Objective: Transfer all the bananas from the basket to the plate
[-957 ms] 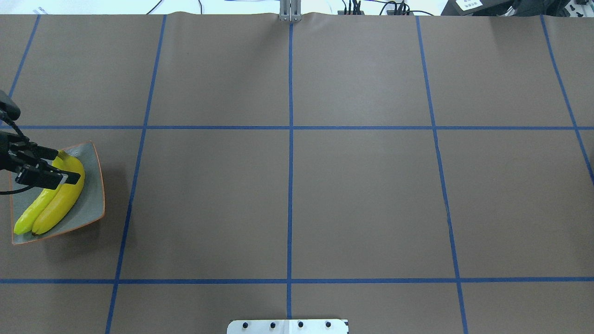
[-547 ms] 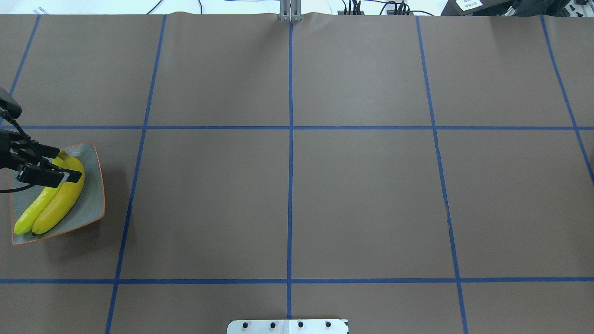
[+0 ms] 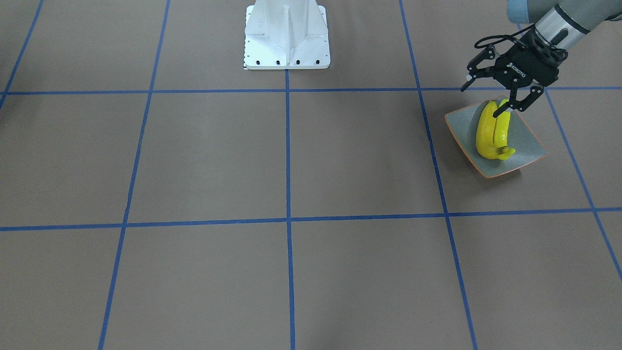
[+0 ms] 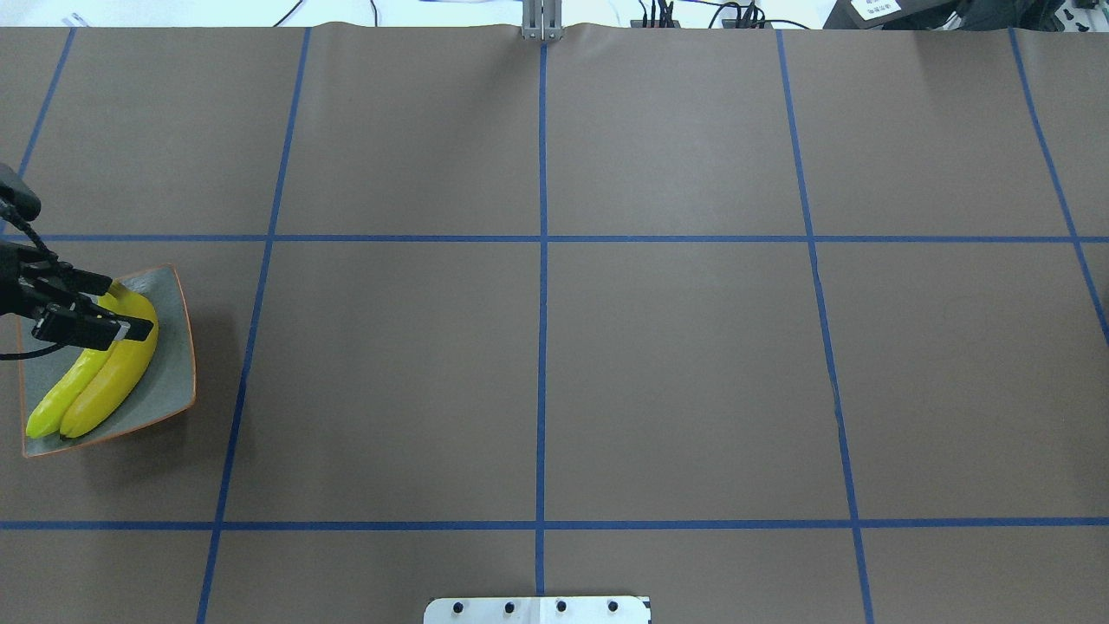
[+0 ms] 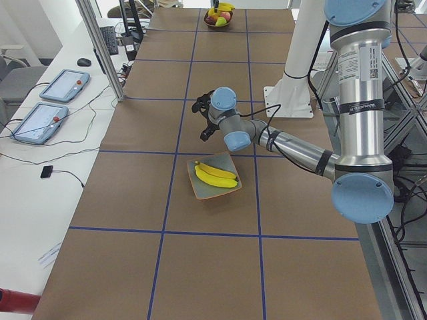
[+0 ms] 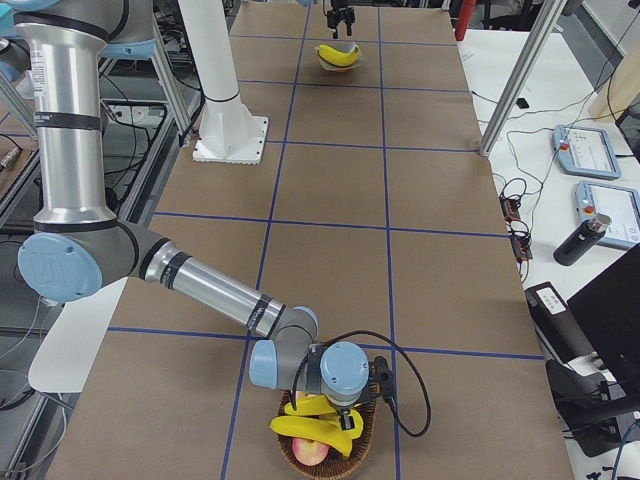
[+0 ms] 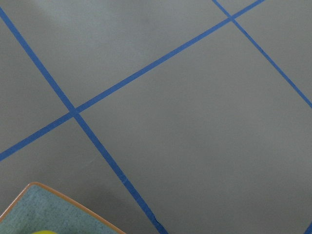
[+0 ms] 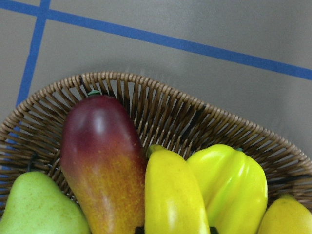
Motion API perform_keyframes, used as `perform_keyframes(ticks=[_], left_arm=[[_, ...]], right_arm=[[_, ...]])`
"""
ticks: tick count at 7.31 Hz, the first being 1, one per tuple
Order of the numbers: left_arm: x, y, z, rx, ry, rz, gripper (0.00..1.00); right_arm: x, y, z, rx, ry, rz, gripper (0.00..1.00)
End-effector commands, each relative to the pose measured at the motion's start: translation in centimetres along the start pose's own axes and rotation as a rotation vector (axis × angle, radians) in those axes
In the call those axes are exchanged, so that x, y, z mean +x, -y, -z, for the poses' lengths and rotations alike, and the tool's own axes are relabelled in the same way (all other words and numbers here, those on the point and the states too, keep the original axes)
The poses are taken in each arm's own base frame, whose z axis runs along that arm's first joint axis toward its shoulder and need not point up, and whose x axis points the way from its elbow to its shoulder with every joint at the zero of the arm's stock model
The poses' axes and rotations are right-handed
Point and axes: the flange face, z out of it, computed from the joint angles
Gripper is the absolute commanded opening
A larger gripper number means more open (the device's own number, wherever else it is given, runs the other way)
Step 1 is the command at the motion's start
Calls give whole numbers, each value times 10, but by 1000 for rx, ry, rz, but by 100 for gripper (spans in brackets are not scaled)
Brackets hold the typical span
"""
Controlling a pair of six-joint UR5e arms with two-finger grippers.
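Two bananas (image 3: 492, 131) lay on the plate (image 3: 527, 146) by the bench's left edge, under the left gripper (image 3: 482, 99), its fingers (image 3: 503, 109) apart. The right gripper (image 6: 340, 408) was down at the basket (image 8: 161, 105) by the right edge; closed or not, I cannot tell. It needed to hold one banana and lift straight up.
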Motion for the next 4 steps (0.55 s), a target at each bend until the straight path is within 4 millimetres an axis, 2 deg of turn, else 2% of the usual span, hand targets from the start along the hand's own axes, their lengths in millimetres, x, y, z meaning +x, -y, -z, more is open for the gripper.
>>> perform_keyframes(ticks=[1, 3, 4], left_arm=[[-1, -1, -1, -5, -1, 3, 100], [-1, 0, -1, -4, -3, 4, 100], [3, 9, -2, 8, -6, 2, 100]], right_arm=[[-28, 31, 34, 28, 4, 18, 0], [-67, 65, 83, 40, 12, -15, 0], [-89, 79, 107, 79, 13, -106, 0]])
